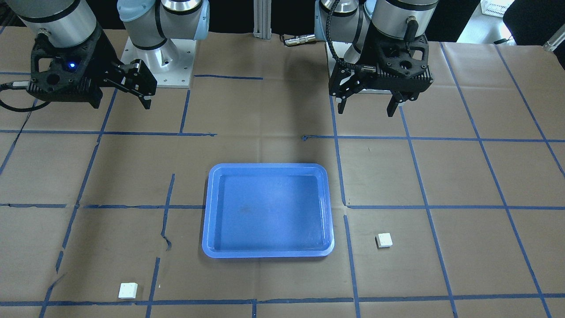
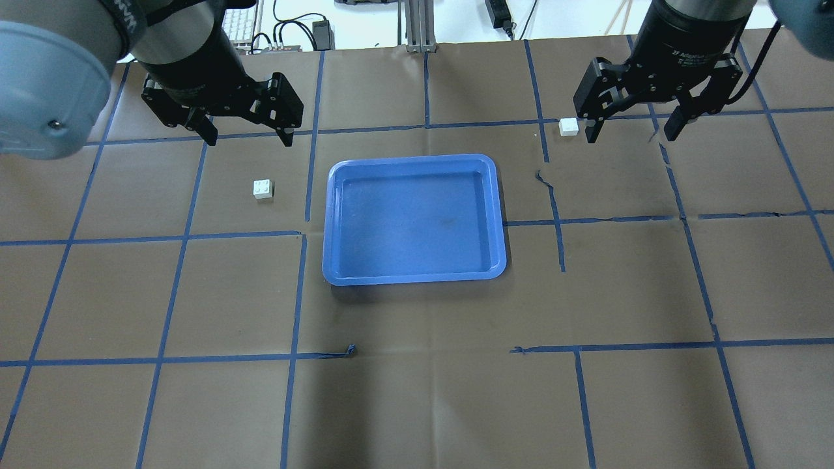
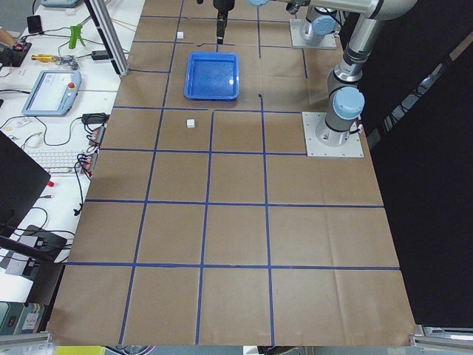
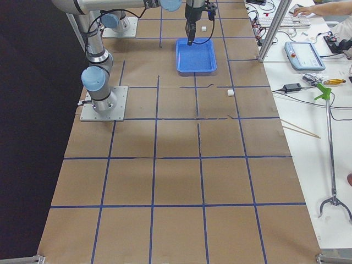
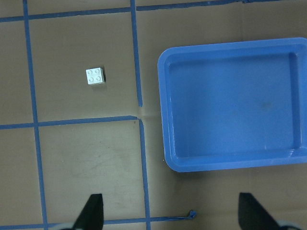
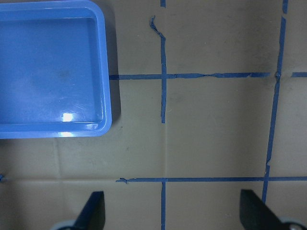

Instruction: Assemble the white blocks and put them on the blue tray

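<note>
The blue tray [image 2: 417, 215] lies empty mid-table; it also shows in the front view [image 1: 269, 207]. One white block [image 2: 263, 189] sits on the table left of the tray, studs up, and shows in the left wrist view [image 5: 95, 76] and the front view [image 1: 384, 240]. The other white block [image 2: 569, 127] lies beyond the tray's far right corner [image 1: 128, 290]. My left gripper [image 2: 249, 138] hangs open and empty above the table, behind the left block. My right gripper [image 2: 631, 135] is open and empty, high up, just right of the other block in the overhead view.
Brown paper with blue tape grid lines covers the table. Both arm bases [image 1: 159, 66] stand at the robot's edge. A side bench with a keyboard and tools [image 3: 59, 89] runs along the far side. The right wrist view shows the tray's corner [image 6: 103, 72] and no block.
</note>
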`<state>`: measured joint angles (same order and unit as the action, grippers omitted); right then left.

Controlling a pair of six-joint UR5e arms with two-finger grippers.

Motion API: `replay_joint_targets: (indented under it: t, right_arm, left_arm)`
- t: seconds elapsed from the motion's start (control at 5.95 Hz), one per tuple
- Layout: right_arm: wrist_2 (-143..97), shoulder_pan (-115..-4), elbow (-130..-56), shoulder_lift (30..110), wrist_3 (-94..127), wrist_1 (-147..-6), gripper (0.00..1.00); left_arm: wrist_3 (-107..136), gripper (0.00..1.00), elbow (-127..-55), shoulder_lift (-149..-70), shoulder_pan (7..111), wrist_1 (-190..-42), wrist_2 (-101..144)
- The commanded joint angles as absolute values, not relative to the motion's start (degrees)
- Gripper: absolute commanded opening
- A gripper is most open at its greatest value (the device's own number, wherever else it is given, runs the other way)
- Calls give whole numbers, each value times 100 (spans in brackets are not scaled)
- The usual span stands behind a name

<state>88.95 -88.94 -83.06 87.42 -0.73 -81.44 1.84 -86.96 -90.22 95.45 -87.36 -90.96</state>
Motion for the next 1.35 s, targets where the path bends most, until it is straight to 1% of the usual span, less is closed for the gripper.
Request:
replay_joint_targets:
  t: [0.0,0.67,0.84,1.01,1.18]
  right_arm:
    - [8895,-8895,-8306,8736,-88,-8147,100]
    - [8947,-8894,-8262,8789,-122,-8121,100]
    - [8886,-8912,-8279,8789,-515,-8112,100]
    - [8938,-8921,-8279,8789,-2085,-8147,100]
    - [8965,-8921,-8305,8746,-3301,-8496,100]
  left_arm:
    - [141,99,-8762,-8922,9519,-8797,-9097]
    - [123,99,-8789,-8860,9255,-8789,-9088]
    - [123,99,-8789,-8859,9255,-8789,-9088]
    - [123,99,-8789,-8859,9246,-8772,-9070]
    - [123,99,-8789,-8842,9255,-8771,-9088]
